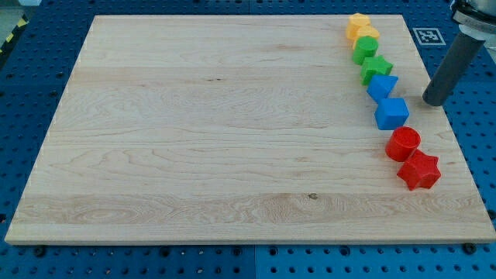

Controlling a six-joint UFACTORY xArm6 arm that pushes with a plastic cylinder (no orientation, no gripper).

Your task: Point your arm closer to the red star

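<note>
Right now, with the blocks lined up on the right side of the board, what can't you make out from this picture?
- My arm above the rod: cut off by the view's top right corner; only the rod and my tip show.
- Two yellow blocks: pressed together, so their shapes are unclear.
- Upper blue block: partly overlapped by the blue cube.
- Red cylinder and red star: touching or just apart, cannot tell.

Our tip [434, 101] at desk [194, 139] right edge, just right of blue cube [391, 113]. Blocks form one column down view's right: yellow pair [361, 29] topmost, green cylinder [365, 49], green star [376, 70], blue triangle [382, 86], cube, red cylinder [403, 144], red star [419, 170] lowest, well below our tip.
</note>
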